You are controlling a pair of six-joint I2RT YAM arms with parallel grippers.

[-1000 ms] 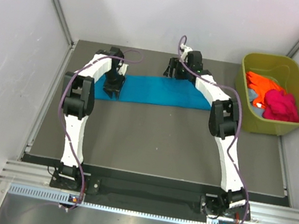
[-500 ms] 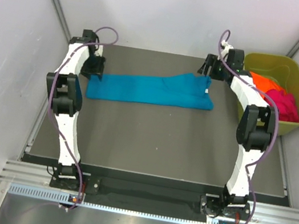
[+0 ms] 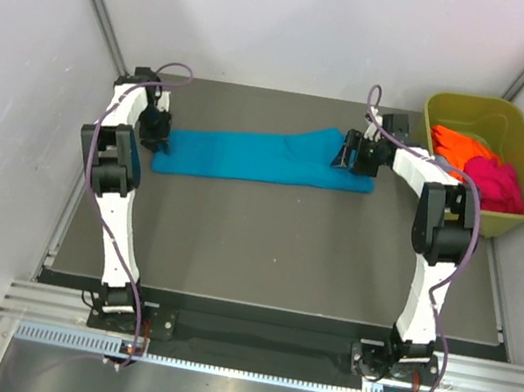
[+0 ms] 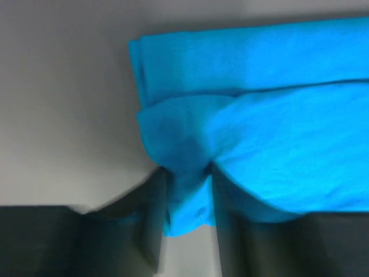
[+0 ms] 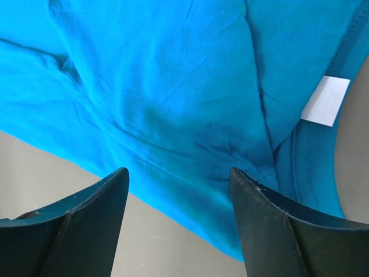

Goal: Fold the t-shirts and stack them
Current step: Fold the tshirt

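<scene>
Lying outstretched, one teal t-shirt [image 3: 259, 155]; nearby, one tub [image 3: 474, 101]

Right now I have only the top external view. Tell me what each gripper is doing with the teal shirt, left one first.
Observer: The left wrist camera shows the left gripper shut on a bunched fold at one end of the teal t-shirt.
Operator: Now the right one.
Observer: The right gripper is open, its jaws spread wide above the cloth with nothing pinched between them.
Operator: Say which end it is over.
Observer: The collar end. The white neck label shows close by in the right wrist view.
</scene>
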